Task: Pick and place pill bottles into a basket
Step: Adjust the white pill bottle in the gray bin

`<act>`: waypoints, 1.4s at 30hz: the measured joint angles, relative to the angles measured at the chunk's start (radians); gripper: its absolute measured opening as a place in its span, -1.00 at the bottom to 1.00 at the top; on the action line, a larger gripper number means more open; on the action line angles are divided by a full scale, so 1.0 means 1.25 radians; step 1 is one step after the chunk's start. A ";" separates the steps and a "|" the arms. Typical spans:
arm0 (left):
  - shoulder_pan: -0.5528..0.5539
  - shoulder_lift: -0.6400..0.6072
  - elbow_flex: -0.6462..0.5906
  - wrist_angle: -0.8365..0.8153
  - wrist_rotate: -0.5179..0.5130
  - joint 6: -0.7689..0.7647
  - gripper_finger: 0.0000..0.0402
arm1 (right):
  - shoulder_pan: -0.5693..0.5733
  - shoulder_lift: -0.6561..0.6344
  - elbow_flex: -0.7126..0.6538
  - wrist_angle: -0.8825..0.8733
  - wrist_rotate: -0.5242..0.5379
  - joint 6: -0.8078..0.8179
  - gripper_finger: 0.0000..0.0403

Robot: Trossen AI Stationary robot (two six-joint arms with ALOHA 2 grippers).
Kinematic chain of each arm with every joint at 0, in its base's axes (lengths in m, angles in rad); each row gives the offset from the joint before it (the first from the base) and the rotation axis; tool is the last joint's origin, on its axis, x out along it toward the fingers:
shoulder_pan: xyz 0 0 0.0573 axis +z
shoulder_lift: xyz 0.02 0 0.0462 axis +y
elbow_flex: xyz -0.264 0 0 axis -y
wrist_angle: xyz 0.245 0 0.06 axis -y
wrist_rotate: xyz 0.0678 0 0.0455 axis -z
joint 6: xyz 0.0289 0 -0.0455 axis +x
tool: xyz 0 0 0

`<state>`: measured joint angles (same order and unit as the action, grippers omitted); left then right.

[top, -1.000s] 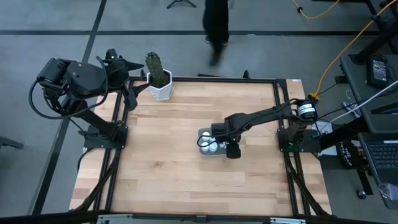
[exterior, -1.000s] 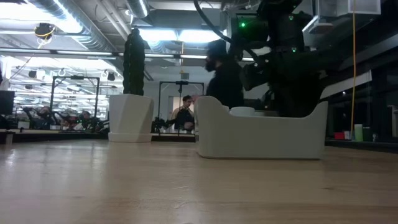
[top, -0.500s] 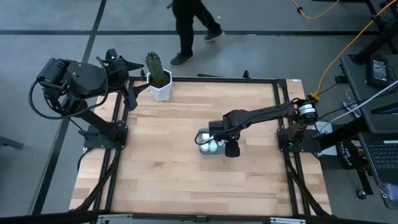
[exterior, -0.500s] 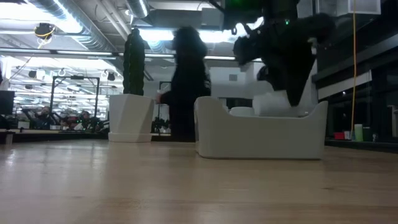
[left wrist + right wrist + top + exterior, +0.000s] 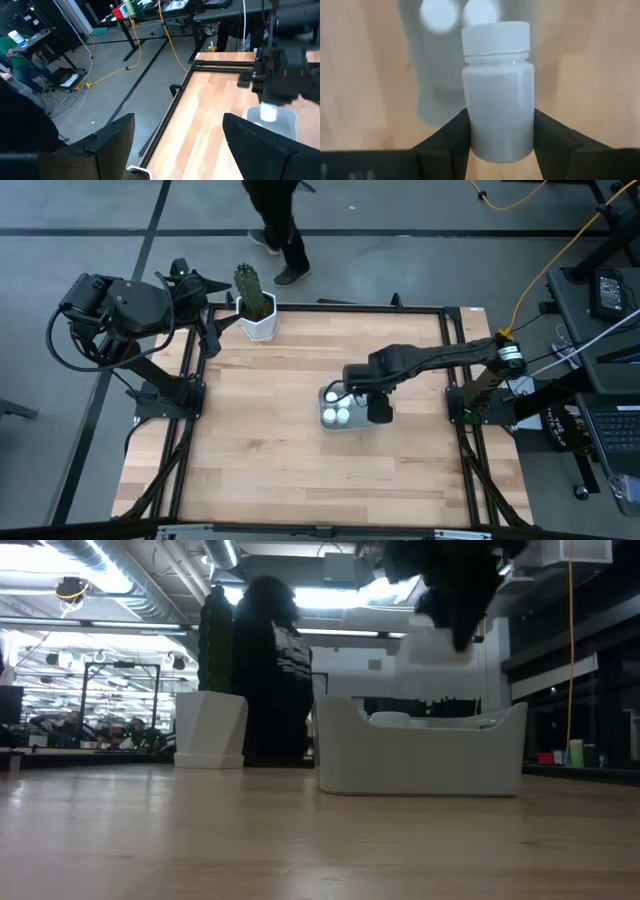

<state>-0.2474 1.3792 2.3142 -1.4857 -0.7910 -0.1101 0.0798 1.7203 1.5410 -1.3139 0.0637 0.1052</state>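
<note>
Left arm: folded at the table's far-left corner, off the wood. Left gripper (image 5: 205, 300) near the frame rail, just left of the cactus pot; in its wrist view the two dark fingers (image 5: 107, 137) stand wide apart with nothing between them.

Cactus pot (image 5: 259, 322): white, hexagonal, upright at the far edge of the table, holding one green cactus (image 5: 250, 288). In the low view the pot (image 5: 210, 730) stands to the left of the basket and well apart from it.

Person (image 5: 275, 220): dark clothing, on the grey floor beyond the far edge of the table; shows as a dark figure (image 5: 270, 670) behind the pot in the low view.

Table (image 5: 260, 440): pale wooden planks inside a black frame.

Basket (image 5: 340, 410): pale grey-blue, shallow, rounded corners, near mid-table, slightly to the right. Pill bottles (image 5: 336, 416) stand inside it, white caps up; the exact number cannot be told.

Right gripper (image 5: 360, 393): over the basket's right part, reached in from the right edge. Its fingers (image 5: 452, 137) clamp one pill bottle (image 5: 497, 92) by the body, cap pointing away from the wrist. In the low view this bottle (image 5: 435, 640) hangs clear above the basket's rim (image 5: 420, 725).
</note>
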 joint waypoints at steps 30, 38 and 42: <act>0.214 0.273 -0.001 0.089 0.277 0.111 0.72 | -0.181 -0.166 -0.007 0.697 -0.035 -0.215 -0.18; 0.243 0.285 0.000 0.139 0.323 0.126 0.73 | -0.187 -0.166 -0.007 0.731 -0.054 -0.220 -0.18; 0.243 0.285 0.000 0.161 0.366 0.140 0.73 | -0.187 -0.166 -0.007 0.736 -0.061 -0.232 -0.18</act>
<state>0.0569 1.7359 2.3138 -1.2844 -0.3332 0.0646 -0.1535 1.5127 1.5318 -0.3933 -0.0131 -0.1852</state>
